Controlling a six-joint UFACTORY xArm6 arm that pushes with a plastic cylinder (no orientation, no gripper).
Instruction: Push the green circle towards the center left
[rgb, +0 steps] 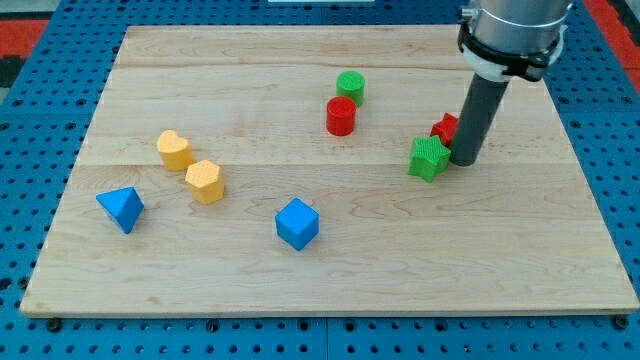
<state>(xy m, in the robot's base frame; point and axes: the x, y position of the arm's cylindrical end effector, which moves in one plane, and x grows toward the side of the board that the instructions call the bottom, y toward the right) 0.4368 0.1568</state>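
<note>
The green circle (351, 85) is a short green cylinder at the view's upper middle, just above and right of a red cylinder (341, 115), close to it. My tip (465, 159) is well to the right and below the green circle, on the board. It touches or nearly touches the right side of a green star-shaped block (429, 157). A red block (445, 128) sits just behind the rod, partly hidden, shape unclear.
The wooden board (200, 60) lies on a blue pegboard. At the left are a yellow heart block (174, 149), a yellow hexagon block (205, 181) and a blue triangle block (121, 208). A blue cube (297, 223) sits at the lower middle.
</note>
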